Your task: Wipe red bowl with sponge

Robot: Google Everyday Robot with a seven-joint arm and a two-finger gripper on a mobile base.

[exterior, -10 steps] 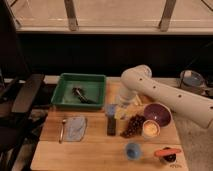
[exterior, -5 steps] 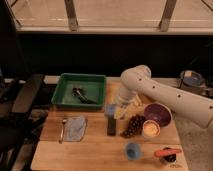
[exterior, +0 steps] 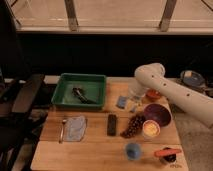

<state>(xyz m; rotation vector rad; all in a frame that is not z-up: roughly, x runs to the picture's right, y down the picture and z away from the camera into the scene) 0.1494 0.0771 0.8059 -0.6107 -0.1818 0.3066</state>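
The red bowl [exterior: 153,94] sits at the back right of the wooden table, partly hidden behind my white arm. The sponge [exterior: 121,102], light blue face showing, is held in my gripper just left of the bowl. My gripper [exterior: 131,104] hangs from the arm at the sponge's right edge, between the sponge and the red bowl, low over the table.
A purple dish [exterior: 158,113], a white cup with yellow inside [exterior: 150,129] and dark grapes [exterior: 132,125] lie in front of the bowl. A green tray [exterior: 65,95] stands at the back left. A dark block [exterior: 112,124], pale-blue cloth [exterior: 76,127], blue cup [exterior: 132,150] and orange object [exterior: 167,152] sit nearer.
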